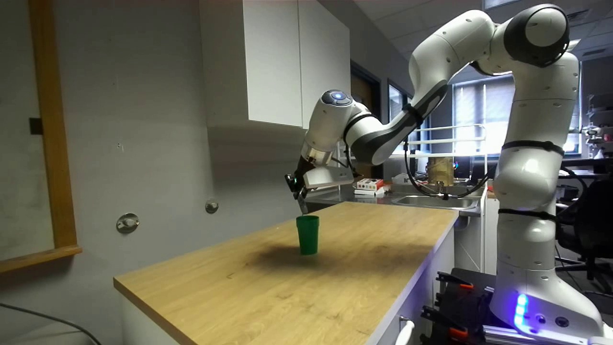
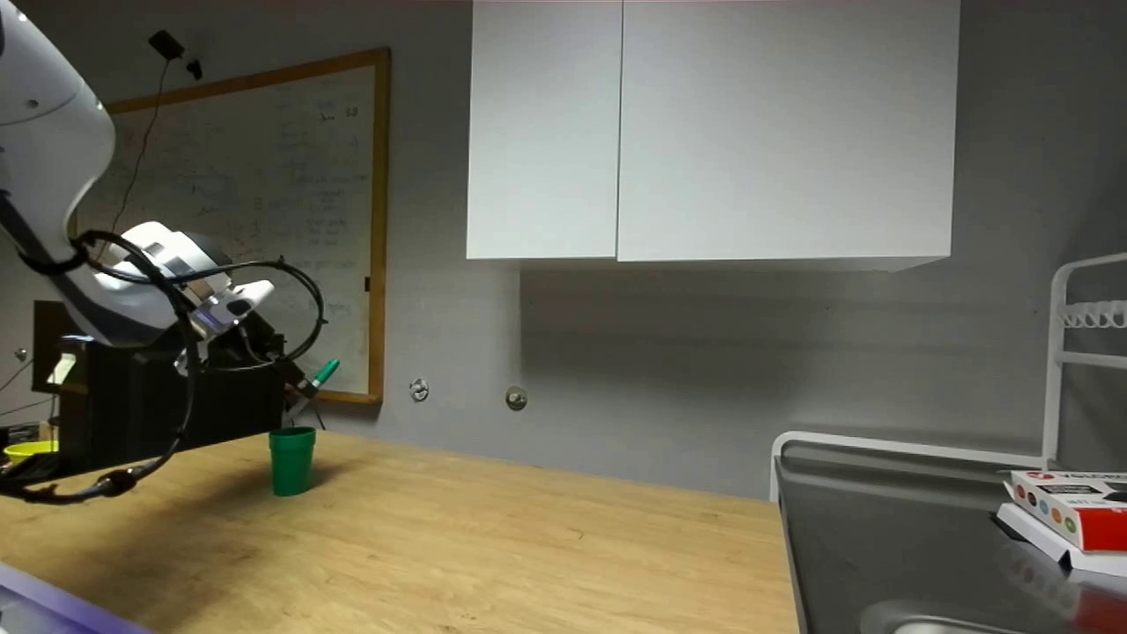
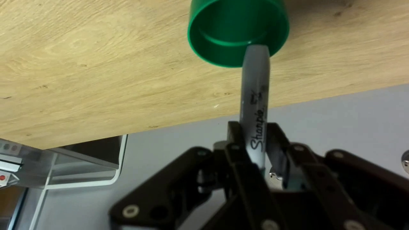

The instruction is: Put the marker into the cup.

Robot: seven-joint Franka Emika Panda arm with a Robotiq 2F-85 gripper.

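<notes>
The green cup (image 1: 307,236) stands upright on the wooden counter, also in an exterior view (image 2: 291,463) and the wrist view (image 3: 236,22). My gripper (image 3: 254,126) is shut on the marker (image 3: 254,86), which has a grey "Sharpie" barrel. Its green cap (image 2: 326,372) sticks out above the fingers in an exterior view. The marker is tilted, its grey end pointing down at the cup. In the wrist view that end overlaps the cup's rim and mouth. In both exterior views it is just above the rim; I cannot tell whether it touches. The gripper (image 1: 300,194) is above the cup.
The wooden counter (image 1: 268,292) runs along a grey wall. A white wall cabinet (image 1: 273,62) hangs above its far part. A sink (image 1: 433,201) and a red and white box (image 2: 1070,502) are past the counter's end. A cable loop (image 2: 299,273) hangs from the arm.
</notes>
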